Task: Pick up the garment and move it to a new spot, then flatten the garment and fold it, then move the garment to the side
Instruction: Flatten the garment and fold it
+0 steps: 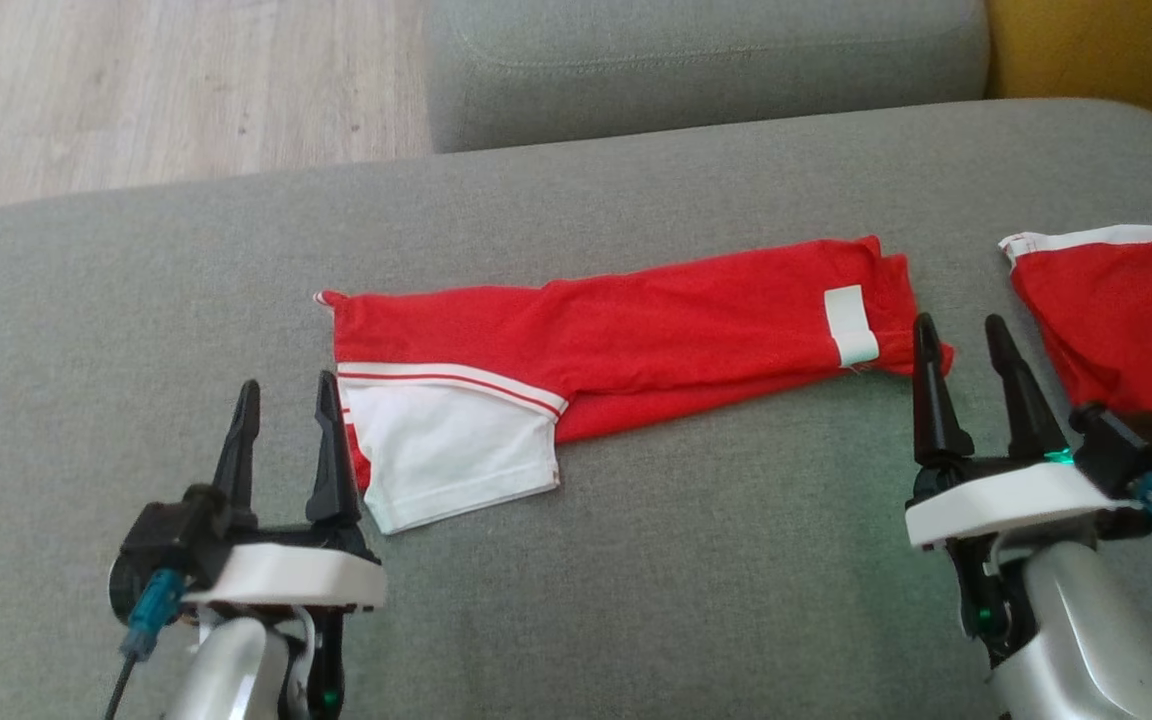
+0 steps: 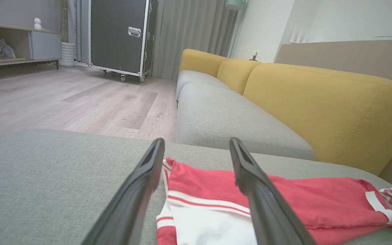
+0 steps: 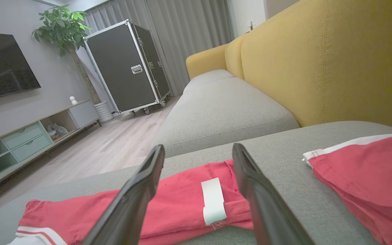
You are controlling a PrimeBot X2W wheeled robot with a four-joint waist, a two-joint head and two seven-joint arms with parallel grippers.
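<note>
A cabinet [image 3: 29, 139] along the far wall has an open compartment with something pale in it, too small to tell, and a closed black case [image 2: 119, 35] on wheels stands on the wood floor [image 1: 136, 90] beyond. The red garment [image 1: 636, 330] lies folded into a long strip across the middle of the grey seat [image 1: 636, 560], running from left to right, with a white sleeve [image 1: 446, 455] at its left end and a white label [image 1: 851, 325] near its right end. The left pincer [image 1: 288, 385] points away from the near edge at the sleeve end, fingers apart, its inner finger just at the garment's edge; whether it touches the cloth I cannot tell. The right pincer [image 1: 961, 322] is posed the same way at the label end, fingers apart, one tip over the garment's last fold. A second red garment [image 1: 1126, 320] with a white hem lies at the seat's right edge, just beside the right pincer's outer finger. A yellow backrest [image 2: 318, 105] rises behind the far right corner.
</note>
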